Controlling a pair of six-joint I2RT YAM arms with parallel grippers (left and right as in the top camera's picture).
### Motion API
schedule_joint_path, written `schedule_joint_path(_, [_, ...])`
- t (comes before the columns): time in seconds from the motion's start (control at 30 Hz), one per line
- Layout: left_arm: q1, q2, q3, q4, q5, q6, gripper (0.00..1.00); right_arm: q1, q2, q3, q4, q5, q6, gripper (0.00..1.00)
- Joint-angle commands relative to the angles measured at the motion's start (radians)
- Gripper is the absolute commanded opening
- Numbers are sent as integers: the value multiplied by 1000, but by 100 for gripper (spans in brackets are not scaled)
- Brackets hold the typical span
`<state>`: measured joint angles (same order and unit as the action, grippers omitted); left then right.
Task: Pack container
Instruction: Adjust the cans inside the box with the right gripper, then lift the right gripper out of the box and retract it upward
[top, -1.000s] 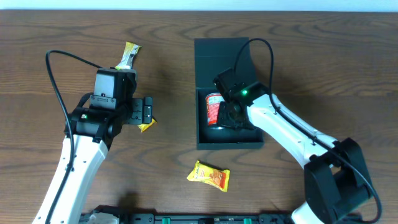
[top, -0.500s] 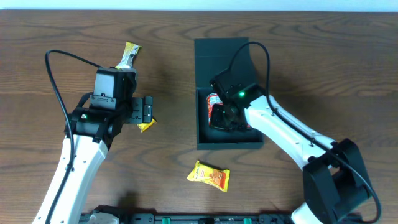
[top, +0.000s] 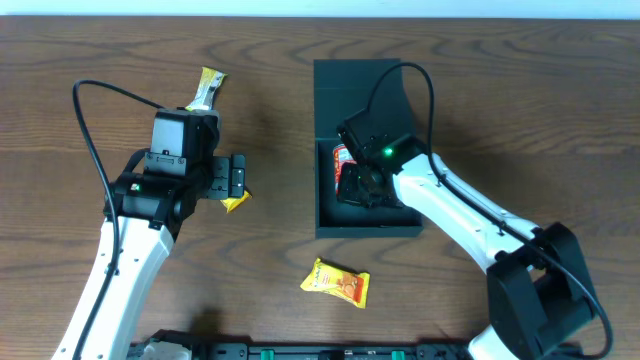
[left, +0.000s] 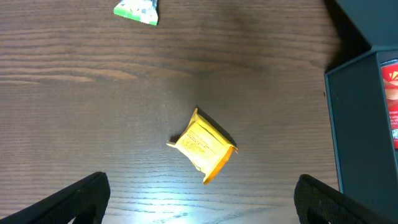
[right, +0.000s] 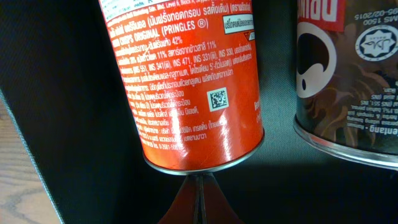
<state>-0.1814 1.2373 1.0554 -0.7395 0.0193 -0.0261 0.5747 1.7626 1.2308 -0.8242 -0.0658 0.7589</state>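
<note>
Jaws of the left arm are spread wide in the left wrist view, with both fingertips (left: 81, 199) at the lower corners and nothing held between them. Ahead of them, roughly midway between the two tips, a yellow snack packet (left: 202, 146) is seen lying flat on the counter (left: 93, 93). A green-and-white packet (left: 135, 10) is noted farther ahead, toward their left. The dark teal container (left: 354, 124) stands off to the right of these jaws, well apart from them.

Right jaws are recorded inside the container in the overhead view, with the lid flap (top: 355, 95) folded open beyond them. In the right wrist view they appear pressed together, with only a thin seam showing and nothing gripped. Their tip is at the base rim of a red Pringles can (right: 193, 87); actual contact cannot be confirmed. A dark brown Pringles can (right: 348, 74) lies just beside the red one, to the right of the jaws. Both cans are inside the container.
</note>
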Motion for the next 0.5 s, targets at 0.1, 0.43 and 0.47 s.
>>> schedule_joint_path(0.1, [-3, 3, 13, 3, 0, -4, 96, 10, 5, -6, 5, 32, 11, 2])
schedule_joint_path(0.43, [-3, 3, 13, 7, 0, -4, 95, 33, 5, -6, 52, -159, 11, 1])
schedule_joint_path(0.47, [-3, 3, 13, 7, 0, -4, 96, 35, 5, -6, 75, -152, 11, 1])
